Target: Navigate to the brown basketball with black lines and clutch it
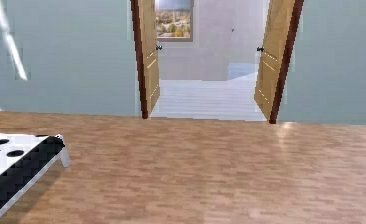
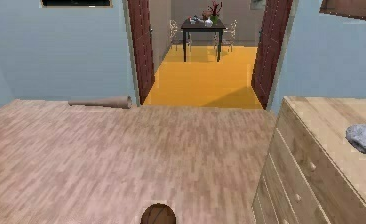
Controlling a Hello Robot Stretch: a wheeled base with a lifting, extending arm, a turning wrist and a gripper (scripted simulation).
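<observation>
Wood-plank floor (image 1: 211, 160) is spreading across the forward view toward a doorway (image 1: 206, 60) with brown doors standing ajar. Brown round object (image 2: 159, 214), possibly the basketball, is sitting on the floor at the arm side view's bottom edge, left of middle; its lines cannot be made out. Pale dresser (image 2: 311, 165) is standing at that view's right, carrying a grey item (image 2: 363, 137). Gripper finger state: cannot tell

doors (image 1: 148, 60): wooden, standing open; painting (image 1: 173, 20) beyond
table (image 2: 196, 30): dark; on orange floor (image 2: 201, 82)
dresser (image 2: 301, 172): wooden; grey object (image 2: 363, 137) on top
</observation>
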